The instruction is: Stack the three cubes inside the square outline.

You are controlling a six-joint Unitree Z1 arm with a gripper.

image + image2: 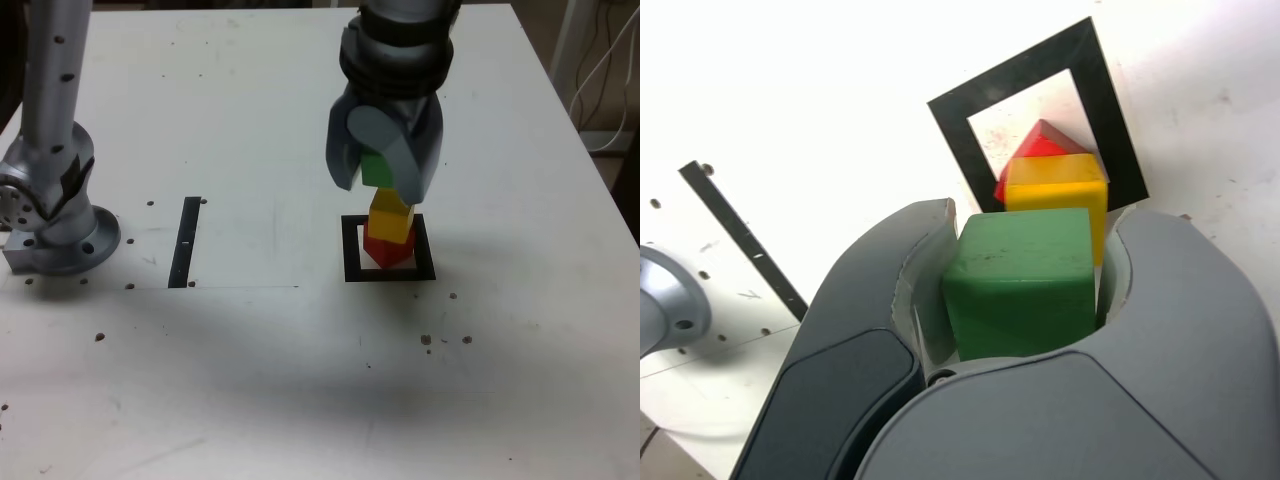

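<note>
on the white bench i see the square outline with the red cube inside and the yellow cube on it. my gripper hangs above, fingers pinching the green cube by opposite faces. it looks light, stiff and matte, so i judge a flat-face hold secure.

A white table is filling the exterior view, carrying everything in the scene. A straight black strip is lying flat on it, running away from the camera; the wrist view is showing the strip as a slanted dark bar. Small dark holes are dotting the tabletop around the strip. Beyond the table's far corner, well apart from the strip, white cables are hanging.
</note>
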